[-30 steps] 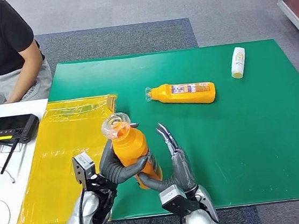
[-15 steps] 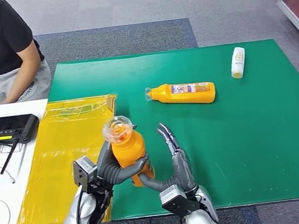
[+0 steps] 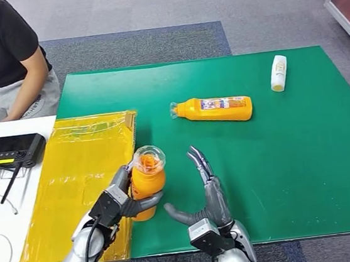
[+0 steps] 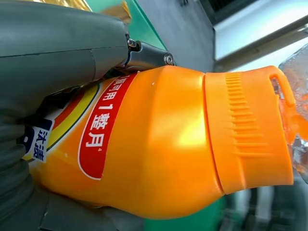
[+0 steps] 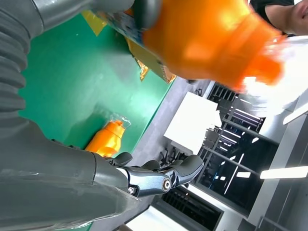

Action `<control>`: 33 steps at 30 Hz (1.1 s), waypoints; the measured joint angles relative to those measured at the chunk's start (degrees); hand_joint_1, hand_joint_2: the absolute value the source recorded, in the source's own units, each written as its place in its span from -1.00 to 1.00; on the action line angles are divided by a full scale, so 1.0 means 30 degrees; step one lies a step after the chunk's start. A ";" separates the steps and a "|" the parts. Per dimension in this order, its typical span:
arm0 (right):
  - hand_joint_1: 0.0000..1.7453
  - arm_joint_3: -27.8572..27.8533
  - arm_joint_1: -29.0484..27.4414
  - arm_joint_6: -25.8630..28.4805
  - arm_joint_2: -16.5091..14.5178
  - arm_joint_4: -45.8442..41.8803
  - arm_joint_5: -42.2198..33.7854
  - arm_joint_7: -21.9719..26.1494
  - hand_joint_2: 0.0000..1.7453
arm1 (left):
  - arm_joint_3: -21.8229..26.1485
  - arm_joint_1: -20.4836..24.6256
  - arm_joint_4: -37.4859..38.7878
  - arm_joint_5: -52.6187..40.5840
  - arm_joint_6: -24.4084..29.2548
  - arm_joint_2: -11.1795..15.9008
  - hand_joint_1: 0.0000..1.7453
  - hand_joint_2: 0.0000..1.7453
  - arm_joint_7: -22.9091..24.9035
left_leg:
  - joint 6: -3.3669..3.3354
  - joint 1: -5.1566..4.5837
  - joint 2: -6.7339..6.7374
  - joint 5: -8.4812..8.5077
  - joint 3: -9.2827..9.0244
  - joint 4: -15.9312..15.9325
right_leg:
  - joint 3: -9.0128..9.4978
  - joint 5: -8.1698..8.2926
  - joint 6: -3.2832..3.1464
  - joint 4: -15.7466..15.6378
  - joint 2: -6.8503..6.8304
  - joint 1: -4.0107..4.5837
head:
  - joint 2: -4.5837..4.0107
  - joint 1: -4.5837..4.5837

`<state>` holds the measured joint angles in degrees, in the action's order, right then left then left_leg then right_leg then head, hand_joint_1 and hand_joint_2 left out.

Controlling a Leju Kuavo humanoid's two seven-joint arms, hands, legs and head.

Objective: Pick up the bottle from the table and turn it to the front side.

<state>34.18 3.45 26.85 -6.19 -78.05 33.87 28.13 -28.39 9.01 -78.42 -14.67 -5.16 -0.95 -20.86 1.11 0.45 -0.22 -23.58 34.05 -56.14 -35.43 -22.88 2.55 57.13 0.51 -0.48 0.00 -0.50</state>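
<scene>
Bottle: you are looking at an orange bottle (image 3: 147, 183) with a ribbed orange neck and a clear crinkled cap; a red label with white characters is showing in the left wrist view (image 4: 145, 144).
Position: it is standing nearly upright, cap toward the camera, near the front edge of the green surface (image 3: 285, 156), just beside the yellow sheet (image 3: 73, 174).
Left hand: the left hand (image 3: 123, 200) is gripping the bottle's body, fingers (image 3: 145, 202) wrapping around it.
Right hand: the right hand (image 3: 205, 197) is sitting just beside the bottle, fingers spread, holding nothing.
Elsewhere: a second orange bottle (image 3: 214, 109) is lying on its side further back.
</scene>
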 joint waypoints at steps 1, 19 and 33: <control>-1.00 -0.0036 -0.0042 0.0024 0.0000 0.0000 0.0020 -0.0020 1.00 | 0.0004 0.0000 0.0054 -0.0785 0.0313 0.0122 1.00 1.00 0.0151 | 0.0000 0.0000 0.0000 0.0000 0.0000 0.0000 | -0.0002 0.0000 0.0000 0.0000 0.0001 0.0000 | 0.0000 0.0000; -1.00 -0.0410 -0.0497 -0.0060 0.0000 0.0000 0.0381 -0.0117 1.00 | -0.1291 0.1726 0.1602 -0.7494 0.0957 0.1709 1.00 1.00 0.1190 | 0.0179 0.0051 0.0057 0.0040 -0.0101 0.0043 | 0.0004 0.0110 -0.0175 0.0026 0.0092 0.0058 | 0.0000 0.0005; -1.00 -0.0523 -0.0742 0.0020 0.0000 0.0000 0.0719 -0.0195 1.00 | -0.1652 0.2372 0.2148 -0.8172 0.2016 0.2241 0.87 1.00 0.1783 | 0.0342 0.0163 0.0137 0.0154 -0.0129 0.0104 | -0.0048 0.0221 -0.0346 0.0055 0.0189 0.0167 | 0.0000 0.0005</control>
<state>32.62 1.23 26.91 -6.19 -78.05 36.03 27.55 -33.34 16.13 -71.98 -39.19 0.89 5.77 -15.51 2.13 0.94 0.19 -23.12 33.67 -55.83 -35.58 -22.21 1.51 57.30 1.07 0.02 0.00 -0.48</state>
